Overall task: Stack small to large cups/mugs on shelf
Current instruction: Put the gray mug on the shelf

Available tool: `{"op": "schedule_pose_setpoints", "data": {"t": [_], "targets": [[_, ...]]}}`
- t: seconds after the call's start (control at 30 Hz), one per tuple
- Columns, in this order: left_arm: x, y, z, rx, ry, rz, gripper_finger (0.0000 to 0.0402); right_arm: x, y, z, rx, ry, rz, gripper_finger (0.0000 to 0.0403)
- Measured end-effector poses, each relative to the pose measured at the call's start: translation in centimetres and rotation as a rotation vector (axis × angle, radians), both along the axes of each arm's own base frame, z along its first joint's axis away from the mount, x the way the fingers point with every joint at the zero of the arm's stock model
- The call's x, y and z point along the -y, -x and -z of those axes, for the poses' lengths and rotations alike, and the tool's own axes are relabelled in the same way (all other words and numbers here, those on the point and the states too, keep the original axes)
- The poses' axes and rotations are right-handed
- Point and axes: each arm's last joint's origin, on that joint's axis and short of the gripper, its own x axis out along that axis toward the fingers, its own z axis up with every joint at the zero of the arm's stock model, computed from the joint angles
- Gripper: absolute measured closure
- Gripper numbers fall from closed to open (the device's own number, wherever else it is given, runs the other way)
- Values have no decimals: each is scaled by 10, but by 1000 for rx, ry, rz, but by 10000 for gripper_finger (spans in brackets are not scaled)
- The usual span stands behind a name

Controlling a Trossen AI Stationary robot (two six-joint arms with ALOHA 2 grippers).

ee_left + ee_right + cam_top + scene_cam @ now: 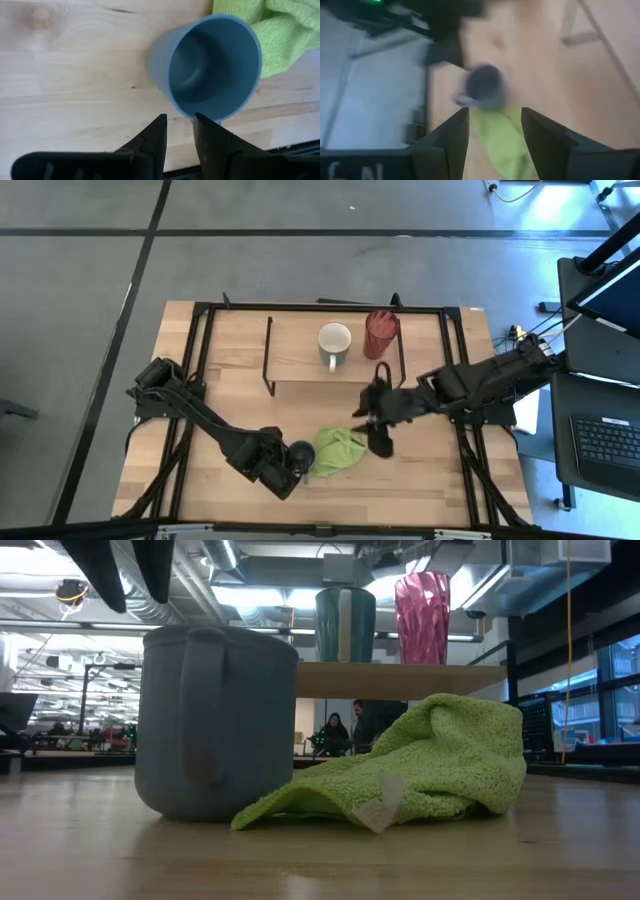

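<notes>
The small grey-blue mug (300, 452) stands upright on its base on the table, beside the light green cloth (338, 450); it also shows in the low view (215, 720). My left gripper (178, 131) hovers just above the mug's near rim (200, 117), its fingers a little apart and touching nothing; the fingers show above the mug in the low view (128, 575). My right gripper (372, 425) is open and empty above the table, right of the cloth. The teal mug with a white inside (335, 340) and the red tumbler (381, 332) stand upright on the shelf (300, 350).
The green cloth (420, 765) lies crumpled against the grey-blue mug's right side. The shelf's black rod legs (268, 355) stand on the table's far half. Bare tabletop (440, 475) lies at the near right. People show far off in the room (345, 730).
</notes>
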Motion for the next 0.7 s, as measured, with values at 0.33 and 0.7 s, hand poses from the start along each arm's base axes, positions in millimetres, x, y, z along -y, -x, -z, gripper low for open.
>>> {"op": "schedule_pose_setpoints", "data": {"t": [0.33,0.7], "targets": [[-1,5,5,-21,-54,2,309,-9,67,-77,454,42,-160,221],[-5,1,10,-1,-61,-14,308,27,163,-108,561,108,12,221]]}}
